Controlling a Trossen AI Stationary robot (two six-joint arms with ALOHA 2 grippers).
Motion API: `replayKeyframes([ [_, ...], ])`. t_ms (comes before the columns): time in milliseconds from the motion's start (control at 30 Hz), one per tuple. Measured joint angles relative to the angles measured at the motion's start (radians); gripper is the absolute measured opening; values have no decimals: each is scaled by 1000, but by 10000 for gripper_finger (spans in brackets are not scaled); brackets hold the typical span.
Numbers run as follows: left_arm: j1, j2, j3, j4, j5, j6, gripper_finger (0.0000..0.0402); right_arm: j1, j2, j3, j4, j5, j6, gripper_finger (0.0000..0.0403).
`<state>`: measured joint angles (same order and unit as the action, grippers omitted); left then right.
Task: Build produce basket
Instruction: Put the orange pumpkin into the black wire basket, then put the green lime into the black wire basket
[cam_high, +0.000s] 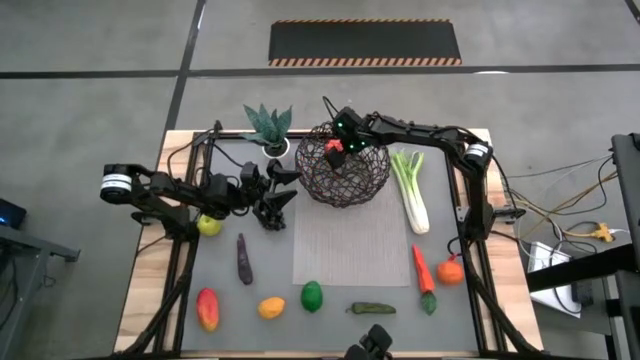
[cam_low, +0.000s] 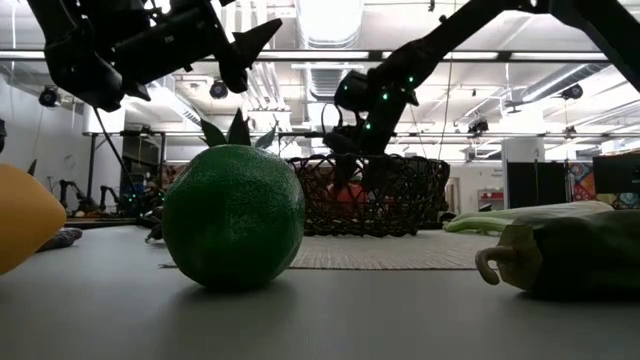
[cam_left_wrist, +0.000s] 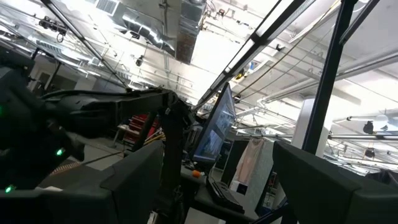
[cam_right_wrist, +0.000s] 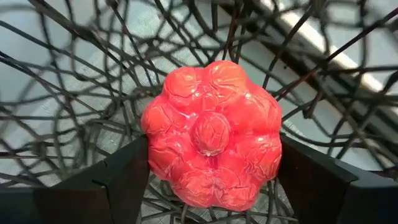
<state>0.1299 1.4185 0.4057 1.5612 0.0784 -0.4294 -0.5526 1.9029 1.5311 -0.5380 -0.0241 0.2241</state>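
Red fruit (cam_right_wrist: 211, 134) (lumpy) inside basket (cam_right_wrist: 93, 93)

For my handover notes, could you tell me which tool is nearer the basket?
Right. The right tool is over the basket, flanking a red fruit; the left tool is beside it, apart.

Grey concrete floor (cam_high: 90, 60) w/ hazard-edged black mat (cam_high: 365, 42), bright ceiling strip lights (cam_low: 330, 20), silver duct (cam_left_wrist: 186, 31), monitor (cam_left_wrist: 214, 130) on desk.
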Motion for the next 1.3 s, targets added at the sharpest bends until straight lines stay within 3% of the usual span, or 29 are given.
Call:
replayKeyframes([
  [567,0,0,0,0,0,-1,286,0,27,-1,1,-2,-9,351],
  [867,0,0,0,0,0,-3,286,0,-9,-1,-10,-2,2,345],
  [1300,-52,0,2,-2,3,-11,286,68,-268,-2,-197,-2,-2,329],
])
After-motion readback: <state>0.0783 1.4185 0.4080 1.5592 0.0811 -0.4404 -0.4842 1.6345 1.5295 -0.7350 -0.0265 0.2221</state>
